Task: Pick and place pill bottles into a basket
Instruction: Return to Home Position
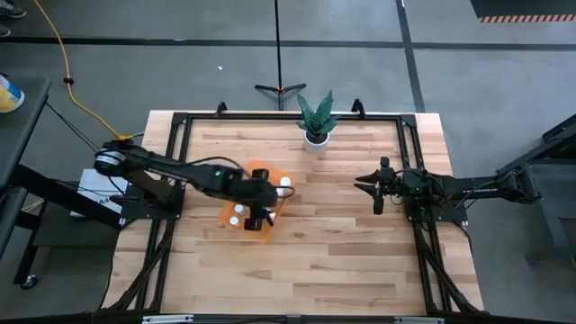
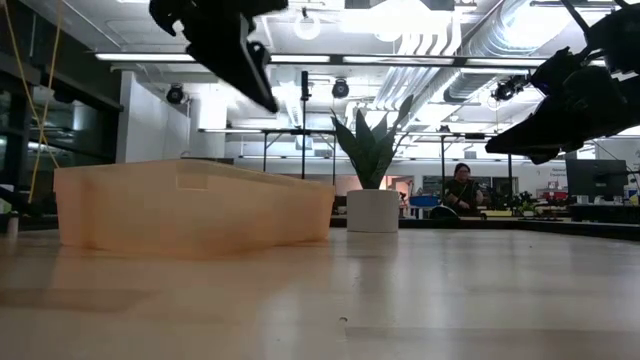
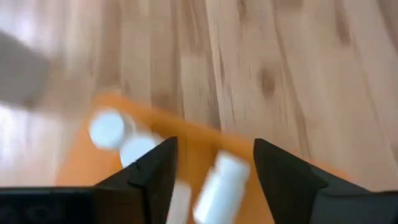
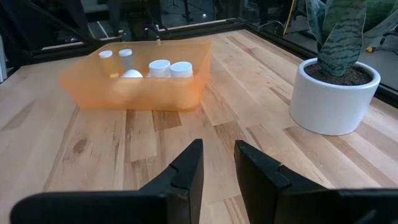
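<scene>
The orange basket point(image 1: 258, 237) rests flat on the table left of centre; it also shows in the low view point(image 2: 190, 205) and the right wrist view point(image 4: 137, 93). Several white pill bottles point(image 4: 160, 67) are inside it, some upright and some lying, and they show in the left wrist view point(image 3: 107, 129). My left gripper point(image 1: 261, 216) hovers open over the basket, well above its rim in the low view point(image 2: 240, 50). One lying bottle point(image 3: 221, 186) shows below, between its fingers. My right gripper point(image 1: 378, 187) hangs above the table's right half, slightly open and empty point(image 4: 217, 168).
A white pot with a green plant point(image 1: 315, 135) stands at the table's far edge, centre, beside the basket in the low view point(image 2: 372, 210). Bare wood point(image 1: 333, 252) lies between the basket and my right arm. A person point(image 2: 460, 190) sits far behind the table.
</scene>
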{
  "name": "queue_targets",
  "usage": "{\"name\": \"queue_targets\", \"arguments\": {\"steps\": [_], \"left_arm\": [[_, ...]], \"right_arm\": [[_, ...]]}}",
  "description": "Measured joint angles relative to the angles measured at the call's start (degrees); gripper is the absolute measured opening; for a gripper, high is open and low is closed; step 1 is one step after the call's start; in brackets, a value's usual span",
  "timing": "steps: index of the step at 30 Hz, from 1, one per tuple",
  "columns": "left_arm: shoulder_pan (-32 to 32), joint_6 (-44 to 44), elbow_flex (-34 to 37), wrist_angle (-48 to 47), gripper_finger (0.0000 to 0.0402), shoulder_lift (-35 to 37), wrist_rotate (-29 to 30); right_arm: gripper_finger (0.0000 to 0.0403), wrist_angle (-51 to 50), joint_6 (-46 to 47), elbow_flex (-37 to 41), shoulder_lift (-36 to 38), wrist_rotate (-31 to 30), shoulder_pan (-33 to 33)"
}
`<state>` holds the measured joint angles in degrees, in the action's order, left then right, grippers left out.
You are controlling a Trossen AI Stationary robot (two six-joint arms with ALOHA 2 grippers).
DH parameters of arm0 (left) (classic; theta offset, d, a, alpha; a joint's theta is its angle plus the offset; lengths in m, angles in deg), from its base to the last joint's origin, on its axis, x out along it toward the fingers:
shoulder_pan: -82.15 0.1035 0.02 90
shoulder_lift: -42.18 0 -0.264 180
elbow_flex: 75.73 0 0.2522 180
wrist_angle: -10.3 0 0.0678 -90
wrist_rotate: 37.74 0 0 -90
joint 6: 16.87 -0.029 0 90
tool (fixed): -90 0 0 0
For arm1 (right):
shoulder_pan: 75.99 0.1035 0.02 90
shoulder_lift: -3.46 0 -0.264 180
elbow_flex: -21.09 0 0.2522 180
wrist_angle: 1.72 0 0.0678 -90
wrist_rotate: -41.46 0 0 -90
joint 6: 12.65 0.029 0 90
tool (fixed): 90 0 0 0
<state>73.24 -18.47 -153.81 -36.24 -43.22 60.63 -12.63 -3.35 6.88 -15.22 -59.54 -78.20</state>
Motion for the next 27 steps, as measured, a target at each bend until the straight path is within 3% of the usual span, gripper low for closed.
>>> {"name": "queue_targets", "arguments": {"steps": [4, 12, 19, 24, 27], "left_arm": [[-2.01, -0.91, 13.09, 16.46, 0.02, 7.11, 4.44], [-2.47, 5.49, 43.58, 45.95, 0.0105, 30.31, 4.75], [-4.95, 3.77, 57.06, 50.22, 0.0024, 55.76, 6.18], [-7.19, 1.34, 61.09, 45.94, 0.003, 70.01, 9.39], [-7.74, 1.37, 62.58, 41.67, 0.0045, 76.48, 11.77]], "right_arm": [[0.0083, -0.04, 1.05, 0.02, -0.02, 0.02, -0.02], [0.0083, 0.02, 1.2, 0.02, -0.02, 0.04, -0.02], [0.0083, 0.31, 0.99, 0.01, -0.05, -0.48, 0.0], [0.0083, 1.37, 0.97, 0.02, -0.04, -3.84, -0.01], [0.0083, 3.86, -0.93, 0.02, 0.0, -0.6, -0.02]]}}
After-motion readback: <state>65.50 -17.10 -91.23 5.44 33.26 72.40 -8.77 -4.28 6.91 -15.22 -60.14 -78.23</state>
